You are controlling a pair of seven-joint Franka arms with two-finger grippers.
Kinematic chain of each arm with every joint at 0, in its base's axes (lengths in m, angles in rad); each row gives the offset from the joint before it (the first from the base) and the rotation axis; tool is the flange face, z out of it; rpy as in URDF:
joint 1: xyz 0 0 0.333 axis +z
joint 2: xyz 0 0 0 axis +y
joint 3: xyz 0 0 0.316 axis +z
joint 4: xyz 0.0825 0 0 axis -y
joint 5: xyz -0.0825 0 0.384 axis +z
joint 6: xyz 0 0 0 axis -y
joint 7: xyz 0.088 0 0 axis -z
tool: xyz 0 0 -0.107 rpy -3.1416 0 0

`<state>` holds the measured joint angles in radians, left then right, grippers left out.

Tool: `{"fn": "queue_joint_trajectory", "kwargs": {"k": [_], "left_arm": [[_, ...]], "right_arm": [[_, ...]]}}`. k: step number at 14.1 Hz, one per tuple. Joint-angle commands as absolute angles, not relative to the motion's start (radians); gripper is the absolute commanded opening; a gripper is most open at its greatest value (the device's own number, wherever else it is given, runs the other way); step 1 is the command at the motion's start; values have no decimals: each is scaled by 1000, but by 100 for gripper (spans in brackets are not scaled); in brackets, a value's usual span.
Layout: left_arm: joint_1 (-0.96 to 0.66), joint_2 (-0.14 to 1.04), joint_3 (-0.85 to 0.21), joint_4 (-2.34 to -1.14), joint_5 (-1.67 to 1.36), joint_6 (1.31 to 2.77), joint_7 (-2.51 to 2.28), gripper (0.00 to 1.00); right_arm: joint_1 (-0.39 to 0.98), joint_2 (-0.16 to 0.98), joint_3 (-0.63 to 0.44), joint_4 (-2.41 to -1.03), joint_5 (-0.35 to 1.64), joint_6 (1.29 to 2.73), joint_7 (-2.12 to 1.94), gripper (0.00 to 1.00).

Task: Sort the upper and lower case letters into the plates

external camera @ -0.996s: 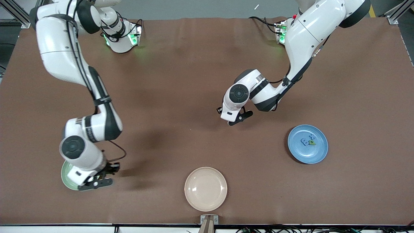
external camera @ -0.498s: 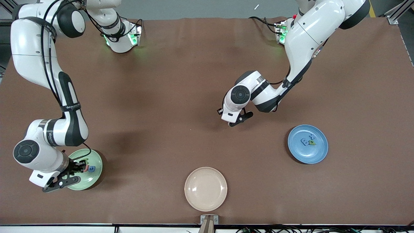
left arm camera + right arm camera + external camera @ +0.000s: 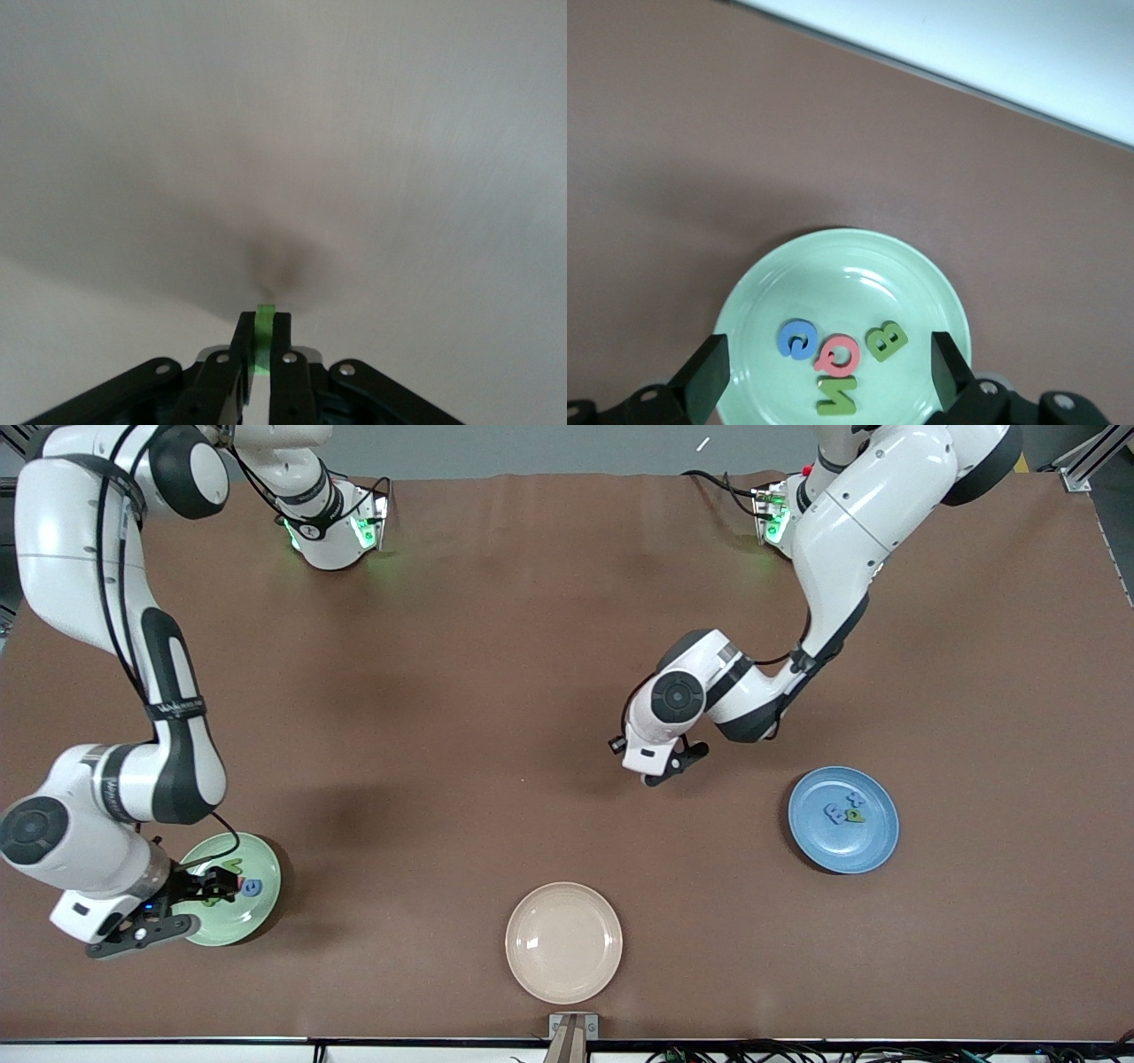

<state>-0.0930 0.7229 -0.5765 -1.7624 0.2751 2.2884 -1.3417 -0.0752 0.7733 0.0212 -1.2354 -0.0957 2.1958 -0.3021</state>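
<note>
The right gripper [image 3: 190,890] had drawn back toward the table's right-arm edge, jaws wide and empty above the green plate [image 3: 842,266], uncovering four letters [image 3: 842,354] there. The left gripper [image 3: 257,341], pinching a green letter [image 3: 263,336], had drifted toward the blue plate [image 3: 873,850] holding three letters [image 3: 844,810]. A beige plate [image 3: 563,942] sat at the front edge.

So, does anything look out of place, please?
Nothing stands out: letters lie flat in the green plate, under the open right gripper, and the blue plate; left gripper pinches a green piece over the table.
</note>
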Motion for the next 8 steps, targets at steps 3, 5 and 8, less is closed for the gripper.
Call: {"fn": "queue_joint_trajectory", "kwargs": {"k": [3,5,8], "left_arm": [[190,597,-581,-1781,346,2266,-1296,0],[289,597,-583,-1782,440,2266,-1250,0],[368,614,-583,-1787,442,2266,-1134,12]], "right_arm": [[-66,530,29,-1287,-69,1950,-180,100],[-64,459,29,-1287,-67,1872,-109,100],[-45,341,28,-1290,-71,1746,-6,100]]}}
